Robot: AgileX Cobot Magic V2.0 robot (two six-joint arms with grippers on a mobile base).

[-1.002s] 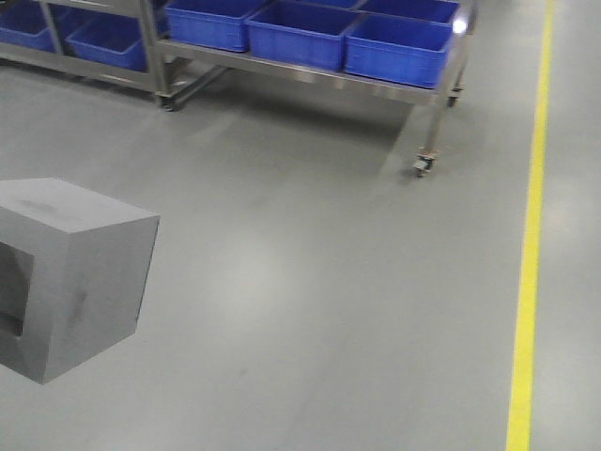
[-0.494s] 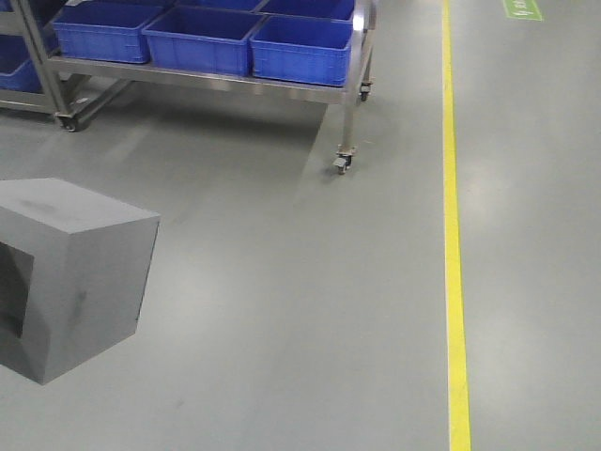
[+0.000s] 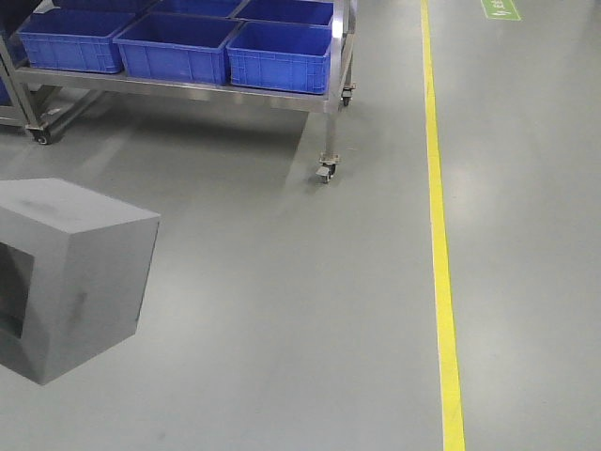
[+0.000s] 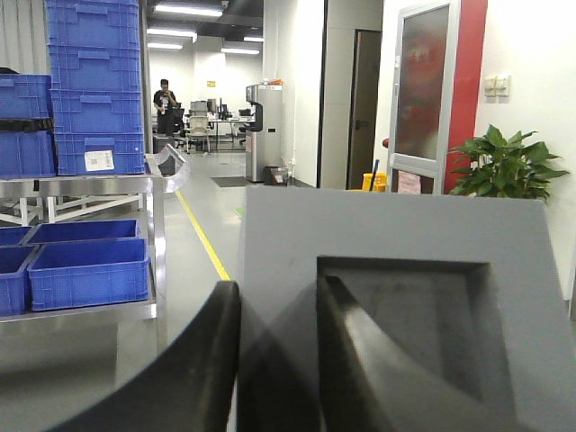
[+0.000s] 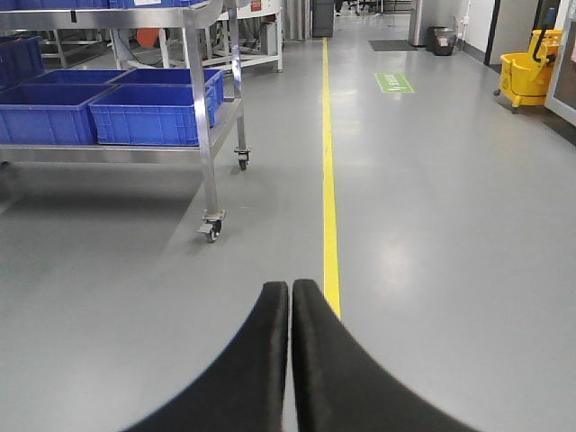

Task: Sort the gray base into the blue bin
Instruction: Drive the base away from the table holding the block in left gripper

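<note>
Your left gripper clamped the gray base by its recess wall at lower left, presumably for carrying to a blue bin upper left; your right gripper was pinched together, empty.

Open floor extends ahead and to the right, on both sides of the yellow line. The wheeled steel rack loaded with blue bins blocks the far left. The gray base occupies the near left of the front view.
</note>
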